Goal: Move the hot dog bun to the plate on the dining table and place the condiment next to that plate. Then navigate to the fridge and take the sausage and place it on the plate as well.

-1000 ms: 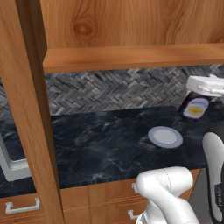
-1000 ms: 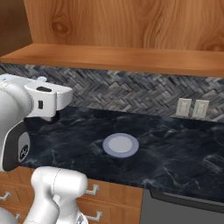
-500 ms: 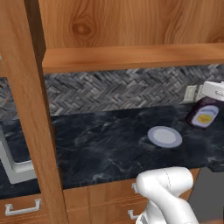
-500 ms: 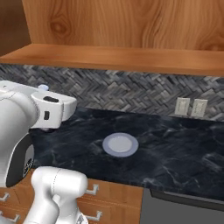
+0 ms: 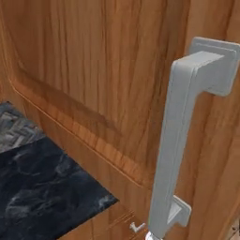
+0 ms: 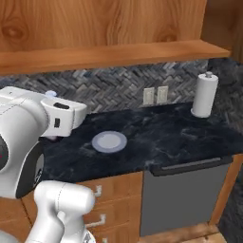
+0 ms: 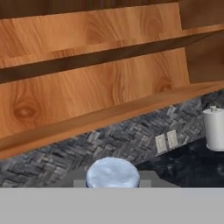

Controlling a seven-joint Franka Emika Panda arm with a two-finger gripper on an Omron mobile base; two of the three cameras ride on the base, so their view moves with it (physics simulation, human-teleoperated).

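Observation:
My gripper (image 7: 113,180) is shut on a bottle whose pale blue cap (image 7: 113,172) rises right in front of the hand camera. From the right base view the white hand (image 6: 61,116) hovers over the left end of the counter, and the same cap (image 6: 51,93) peeks above it. The earlier left base views show that the bottle is the condiment. The hot dog bun, the plate, the dining table, the fridge and the sausage are out of view.
A small bluish-grey plate (image 6: 109,141) lies on the black marble counter (image 6: 180,137), with a paper towel roll (image 6: 204,95) at its right end. A dishwasher front (image 6: 185,194) sits below, a wooden shelf (image 6: 114,54) above. A cabinet door's grey handle (image 5: 180,136) looms close.
The base has moved, so both base views have shifted: the left one now faces a cabinet door up close, the right one takes in the paper towel roll. The bottle stays gripped.

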